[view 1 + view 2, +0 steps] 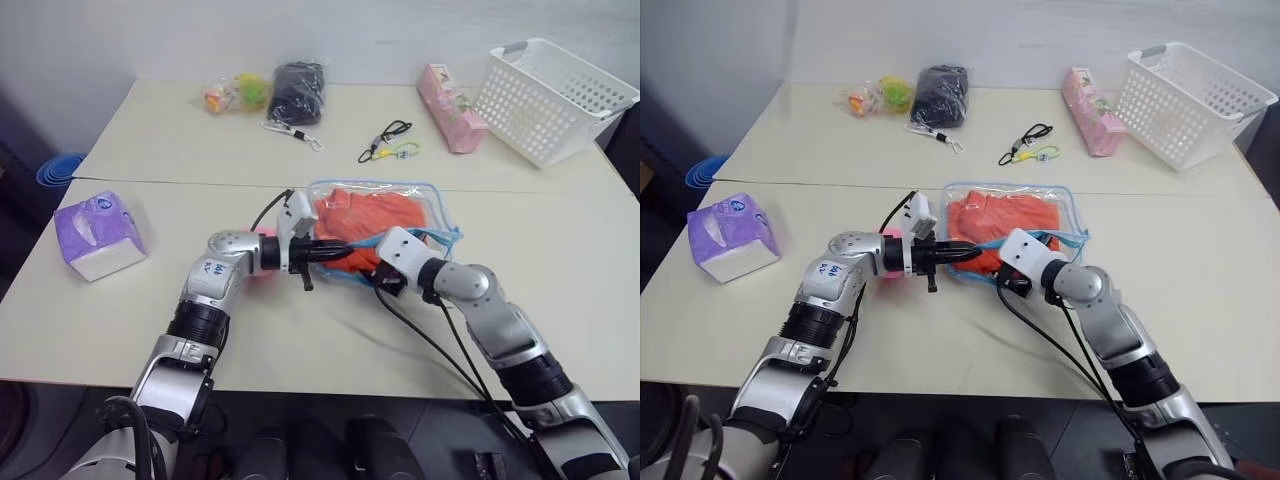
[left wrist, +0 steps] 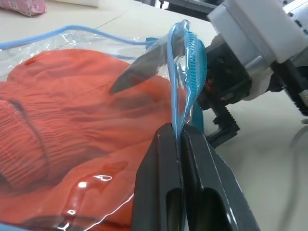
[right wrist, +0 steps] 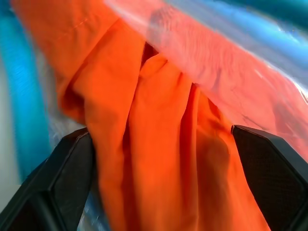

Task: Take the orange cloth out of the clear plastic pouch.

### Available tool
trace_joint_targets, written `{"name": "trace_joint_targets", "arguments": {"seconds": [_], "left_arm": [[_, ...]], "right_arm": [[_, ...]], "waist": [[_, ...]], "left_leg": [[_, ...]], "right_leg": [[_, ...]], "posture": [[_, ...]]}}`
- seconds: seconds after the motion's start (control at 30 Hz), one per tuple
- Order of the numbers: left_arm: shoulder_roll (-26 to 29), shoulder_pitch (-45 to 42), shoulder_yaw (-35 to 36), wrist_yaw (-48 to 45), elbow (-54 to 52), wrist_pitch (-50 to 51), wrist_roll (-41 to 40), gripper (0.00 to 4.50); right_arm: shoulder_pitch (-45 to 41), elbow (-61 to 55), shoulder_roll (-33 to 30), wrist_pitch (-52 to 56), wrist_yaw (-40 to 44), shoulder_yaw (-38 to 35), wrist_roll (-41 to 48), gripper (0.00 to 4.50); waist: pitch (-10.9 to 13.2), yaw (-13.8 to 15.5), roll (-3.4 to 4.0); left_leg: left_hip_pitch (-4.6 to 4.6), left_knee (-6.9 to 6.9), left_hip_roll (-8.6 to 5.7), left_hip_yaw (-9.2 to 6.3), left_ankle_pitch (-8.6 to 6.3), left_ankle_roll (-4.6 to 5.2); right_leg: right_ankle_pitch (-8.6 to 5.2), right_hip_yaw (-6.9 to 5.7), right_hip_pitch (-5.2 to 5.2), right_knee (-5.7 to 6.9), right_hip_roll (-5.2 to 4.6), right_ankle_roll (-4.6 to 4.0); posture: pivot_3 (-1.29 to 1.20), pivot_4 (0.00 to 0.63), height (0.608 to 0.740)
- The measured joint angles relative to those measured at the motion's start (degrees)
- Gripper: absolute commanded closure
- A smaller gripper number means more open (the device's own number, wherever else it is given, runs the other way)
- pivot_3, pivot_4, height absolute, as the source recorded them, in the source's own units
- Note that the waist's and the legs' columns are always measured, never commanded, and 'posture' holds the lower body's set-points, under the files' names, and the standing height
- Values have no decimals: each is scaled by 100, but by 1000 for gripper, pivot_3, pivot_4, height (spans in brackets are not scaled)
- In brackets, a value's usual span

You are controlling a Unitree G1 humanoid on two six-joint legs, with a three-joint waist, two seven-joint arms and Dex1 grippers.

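Pale table (image 1: 330, 330) under you, operator, wall behind it. Far left sits a purple tissue pack (image 1: 98, 233). Along the back edge you've got a bag of small toys (image 1: 234, 95), a black bundle (image 1: 297, 92), a loose clip cord (image 1: 388, 141), a pink pack (image 1: 451, 121) and the white basket (image 1: 556, 98) at far right.

Centre stage: your left gripper (image 2: 181, 144) points across to the right and is clenched on the blue zipper trim of the pouch (image 1: 437, 212), lifting that edge up off the table. A bit of pink plush (image 1: 266, 236) peeks from behind that wrist.

The pouch lies mid-table, and the cloth (image 1: 365, 217) is inside it, bunched and folded.

Your right gripper (image 3: 161, 159) comes in from the right with its nose in the pouch mouth, fingers (image 3: 62, 178) spread wide, one each side of an orange fold. Not clamped on it yet; the fabric sits loose between them.
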Motion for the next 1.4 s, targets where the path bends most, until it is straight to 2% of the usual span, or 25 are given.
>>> {"name": "trace_joint_targets", "arguments": {"seconds": [0.03,0.13,0.43,0.6,0.67,0.83,0.97,1.1,1.17,1.23,1.33,1.4], "left_arm": [[-9,0,-3,-4,1,0,0,4500],[-35,0,-9,-24,1,-1,0,4500],[-118,-5,37,39,21,-21,-10,4500],[-185,-20,138,203,38,69,-72,4500],[-213,-40,179,297,61,147,-123,4500],[-296,-201,276,694,305,223,-107,4500],[-312,-324,396,1071,605,194,-49,4500],[-301,-325,409,1088,652,195,-53,4500],[-255,-286,407,1045,612,194,-68,4500],[-139,-167,408,906,460,193,-125,4500],[44,54,388,731,297,138,-129,4500],[116,182,372,622,238,68,-127,4500]], "right_arm": [[-25,96,145,108,-25,-91,89,571],[-31,190,347,369,38,-256,360,1605],[158,-3,36,432,546,-430,682,4487],[355,-50,-123,360,893,-783,1110,4487],[472,-238,-312,398,1329,-979,1549,4487],[946,-1228,-1044,646,2540,-1237,2609,4487],[1492,-2059,-1774,1447,3090,-1739,3672,4487],[2431,-2865,-2370,2248,3276,-2709,4753,4487],[2935,-3068,-2484,2547,3266,-3386,5206,4487],[3348,-3063,-2668,2849,3229,-4374,5566,4487],[3413,-2575,-3067,2896,3228,-5538,5639,4487],[3210,-2011,-3387,2807,3229,-6013,5501,4487]], "waist": [[0,-1,0],[-1,5,2],[-2,42,2],[-1,29,2],[1,34,4],[2,41,2],[5,68,0],[6,120,-2],[6,154,-3],[7,175,-2],[7,177,-2],[7,177,-2]], "left_leg": [[1,0,0,0,2,-1],[1,2,0,-1,3,-1],[-5,1,-5,-5,1,3],[-8,0,-6,-4,1,2],[-12,0,-6,-4,1,3],[-13,-4,-5,-5,0,6],[-16,-5,-3,-8,-3,10],[-17,-11,1,-8,-4,9],[-14,-10,0,-3,-5,10],[-12,-9,-2,0,-6,14],[-6,-9,-2,1,-8,18],[-3,-9,-2,2,-7,19]], "right_leg": [[0,0,0,4,0,0],[0,0,0,8,-2,0],[0,-5,3,-2,-7,0],[0,-4,-1,-1,-6,0],[0,-4,-2,-2,-6,0],[0,-6,-1,-13,-5,0],[0,-7,2,-23,-5,0],[0,-8,1,-31,-3,0],[0,-3,4,-32,-3,0],[0,0,8,-32,-4,1],[1,1,13,-34,-4,1],[1,2,14,-34,-4,1]], "posture": [[0,150,740],[0,150,740],[0,150,740],[0,150,740],[0,150,740],[0,150,740],[0,150,740],[0,150,740],[0,150,740],[0,150,740],[0,150,740],[0,150,740]]}}
